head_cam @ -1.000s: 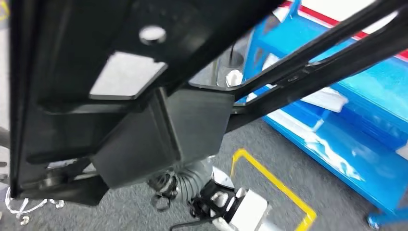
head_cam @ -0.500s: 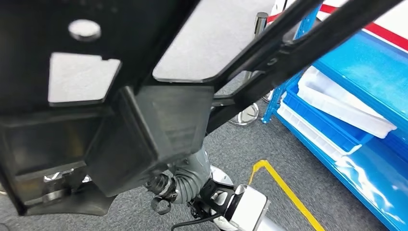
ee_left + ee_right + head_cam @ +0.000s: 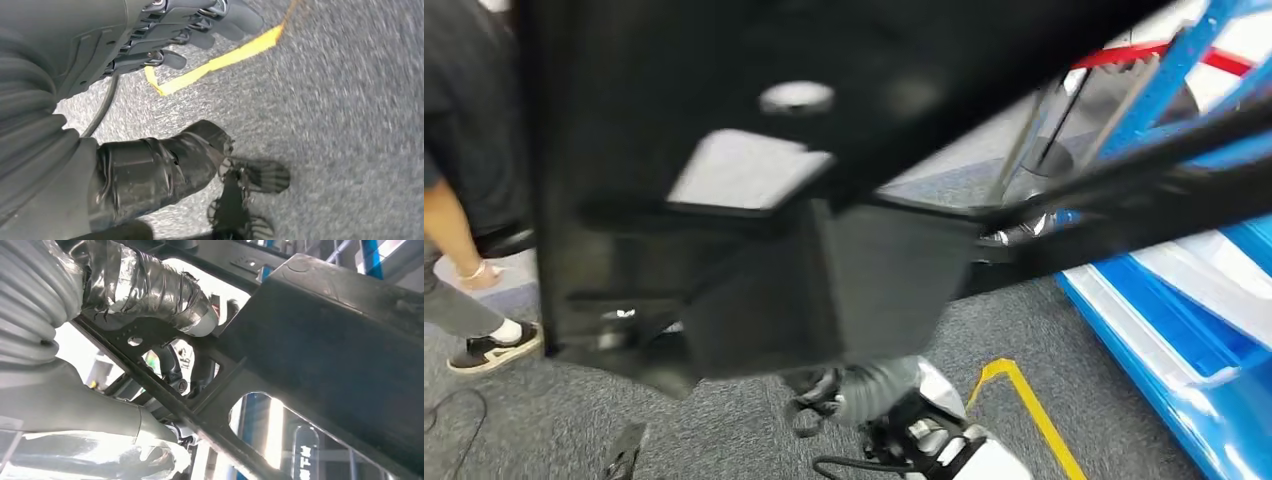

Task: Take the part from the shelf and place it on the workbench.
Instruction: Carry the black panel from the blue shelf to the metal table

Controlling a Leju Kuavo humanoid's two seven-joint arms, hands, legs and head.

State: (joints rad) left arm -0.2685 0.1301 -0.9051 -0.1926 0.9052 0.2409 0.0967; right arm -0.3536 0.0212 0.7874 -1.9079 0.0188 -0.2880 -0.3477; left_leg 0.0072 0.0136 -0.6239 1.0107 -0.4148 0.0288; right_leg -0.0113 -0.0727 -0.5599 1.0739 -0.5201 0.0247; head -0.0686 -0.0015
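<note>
The robot's right hand (image 3: 165,340) grips a large black plastic part (image 3: 824,200), a moulded frame with cut-out windows, a boxy block in its middle and long struts running off to one side. In the right wrist view the thick thumb (image 3: 150,287), wrapped in shiny tape, presses on one face of a perforated bar of the part, while the darker fingers (image 3: 172,365) curl round from the other face, so the bar lies clamped between them. In the head view the part is held high and close in front of the camera, over grey carpet (image 3: 544,420), well above the floor.

The left hand (image 3: 165,160) hangs over the carpet with nothing in it; its dark fingers (image 3: 200,25) lie side by side, loosely extended, apart from the taped thumb (image 3: 160,165).

A blue shelf (image 3: 1184,340) with a white tray (image 3: 1214,290) stands to the right. Yellow floor tape (image 3: 1024,400) runs beside it. A person's leg and shoe (image 3: 484,345) show at the left.
</note>
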